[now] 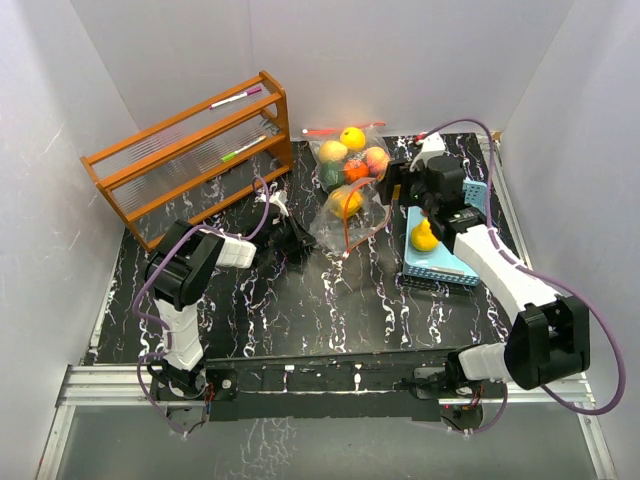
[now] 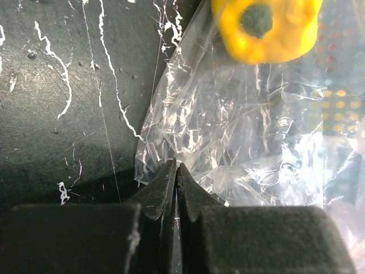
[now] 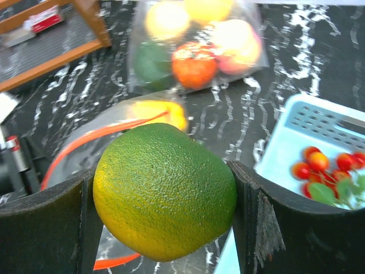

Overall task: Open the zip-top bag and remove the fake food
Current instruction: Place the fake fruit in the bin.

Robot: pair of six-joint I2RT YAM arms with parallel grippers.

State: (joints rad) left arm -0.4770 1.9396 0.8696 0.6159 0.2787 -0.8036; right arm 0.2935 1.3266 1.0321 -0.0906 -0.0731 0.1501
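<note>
Top external view: two clear bags lie mid-table with six fake pieces inside: two yellow, one peach, one orange, one dark green in the back bag, one yellow in the front bag. A seventh, a green-yellow citrus (image 3: 165, 191), is outside the bags, clamped between the fingers of my right gripper (image 3: 165, 194). My left gripper (image 2: 177, 185) is pinched tight on the front bag's film edge, near a yellow pepper (image 2: 265, 25) inside. One blue basket (image 1: 445, 270), right of the bags, carries a yellow piece (image 1: 425, 237) and a tomato cluster (image 3: 322, 162). One wooden rack (image 1: 150, 170) at back left bears two markers (image 1: 236, 98). Surface: black table (image 1: 300, 320), white-veined, with white walls on three sides. From above, my right gripper hides the citrus. In the right wrist view the bagged pieces are blurred and the frame cuts off the basket.
</note>
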